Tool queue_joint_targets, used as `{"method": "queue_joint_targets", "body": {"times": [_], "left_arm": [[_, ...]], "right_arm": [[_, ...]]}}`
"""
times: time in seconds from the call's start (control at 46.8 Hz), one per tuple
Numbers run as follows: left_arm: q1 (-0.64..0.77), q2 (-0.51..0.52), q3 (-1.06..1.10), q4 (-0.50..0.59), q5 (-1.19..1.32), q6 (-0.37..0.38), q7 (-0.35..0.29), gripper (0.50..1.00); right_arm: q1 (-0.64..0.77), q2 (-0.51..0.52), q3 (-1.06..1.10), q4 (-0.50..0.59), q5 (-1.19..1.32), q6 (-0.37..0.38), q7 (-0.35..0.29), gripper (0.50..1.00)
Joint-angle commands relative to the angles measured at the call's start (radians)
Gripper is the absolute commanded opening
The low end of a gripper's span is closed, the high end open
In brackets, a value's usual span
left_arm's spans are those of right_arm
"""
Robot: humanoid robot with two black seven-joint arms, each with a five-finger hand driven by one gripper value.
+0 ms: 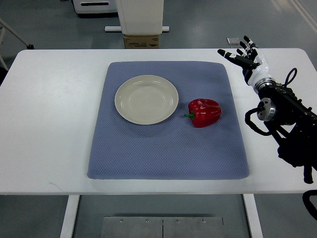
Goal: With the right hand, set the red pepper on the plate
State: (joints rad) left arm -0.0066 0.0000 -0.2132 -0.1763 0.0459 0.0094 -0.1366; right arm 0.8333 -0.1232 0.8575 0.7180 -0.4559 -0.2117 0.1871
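**A:** What are you looking down at, starting with the big things?

**B:** I'm looking at a white table (54,124) with a blue-grey mat (148,153) lying across its middle. On the mat a cream plate (146,99) is sitting toward the far left part, and it is holding nothing. Just beside its right rim, apart from it, the red pepper (204,112) is lying on its side on the mat, its green stem pointing toward the plate.

**A:** So how far along are you judging the job to be?

**B:** I'm judging it as barely begun. The pepper is not yet grasped, not yet lifted, and the plate is waiting empty. Reaching, gripping, carrying and setting down are all left to do.

**A:** And your hand?

**B:** My right hand (246,58) is hovering over the far right corner of the table, off the mat, with its fingers spread and gripping nothing. The pepper is lying well apart from it, to its left and nearer to me. My left arm is not showing at all.
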Motion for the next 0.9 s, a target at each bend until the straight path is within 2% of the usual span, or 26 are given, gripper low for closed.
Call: {"method": "queue_joint_targets", "body": {"times": [0.0,0.876], "left_arm": [[0.000,0.000,0.000,0.000,0.000,0.000,0.000,1.000],[0.000,0.000,0.000,0.000,0.000,0.000,0.000,1.000]], "right_arm": [[0.004,-0.001,0.001,0.000,0.000,0.002,0.000,1.000],[0.007,-0.006,0.000,-0.002,0.000,0.009,0.000,1.000]]}}
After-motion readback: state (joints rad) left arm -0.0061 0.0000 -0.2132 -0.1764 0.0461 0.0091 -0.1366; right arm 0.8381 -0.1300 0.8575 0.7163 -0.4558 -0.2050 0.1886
